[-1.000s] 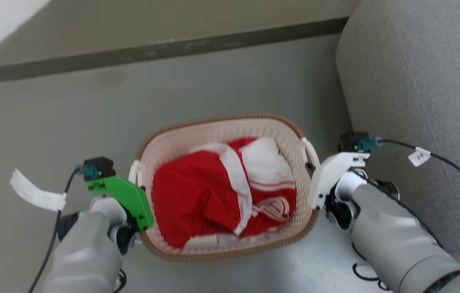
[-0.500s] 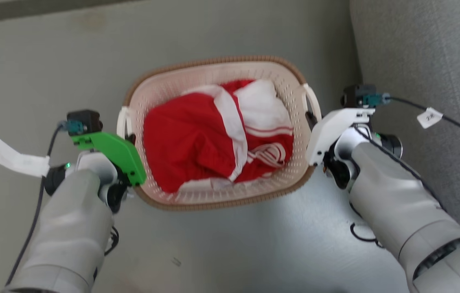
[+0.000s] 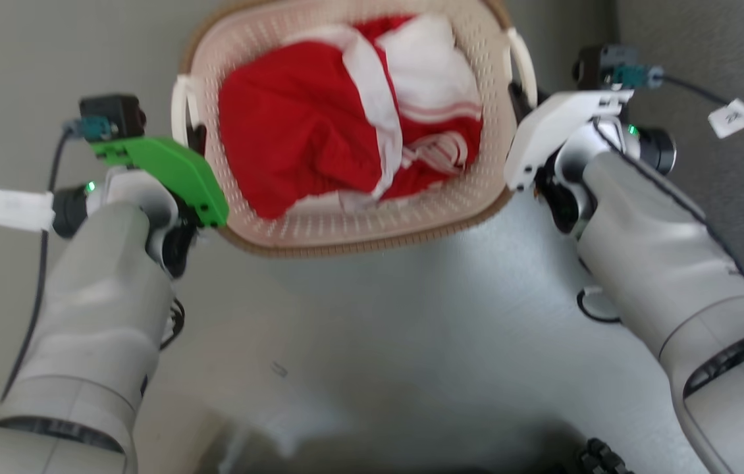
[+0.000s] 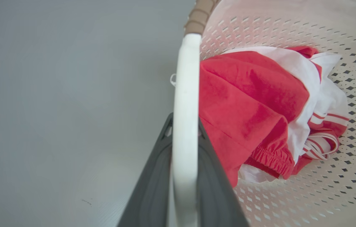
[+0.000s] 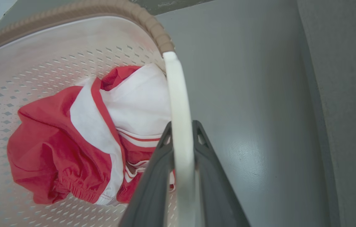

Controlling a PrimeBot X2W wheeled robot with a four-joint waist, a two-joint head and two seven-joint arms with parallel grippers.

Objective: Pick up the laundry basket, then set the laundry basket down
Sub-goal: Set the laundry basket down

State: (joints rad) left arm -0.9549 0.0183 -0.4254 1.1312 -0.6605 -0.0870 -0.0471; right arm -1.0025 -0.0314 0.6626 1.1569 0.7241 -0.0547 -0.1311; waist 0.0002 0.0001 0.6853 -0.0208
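Laundry basket (image 3: 359, 227) being held by both side handles.
Left gripper (image 4: 185, 126) is pinching the left handle (image 4: 186, 78) tight between its dark fingers; right gripper (image 5: 182, 126) is clamping the right handle (image 5: 176, 88) likewise. Basket, red-and-white clothing (image 3: 293, 125) inside, is hanging or sitting between them over grey floor (image 3: 378, 329), can't tell which.

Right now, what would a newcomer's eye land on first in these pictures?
Most striking is the bright red-and-white clothing heaped in the small oval cream-white perforated plastic laundry basket, at the top centre of the head view. Next, the symmetry: the left end effector is shut on the basket's white left handle and the right end effector on its white right handle.
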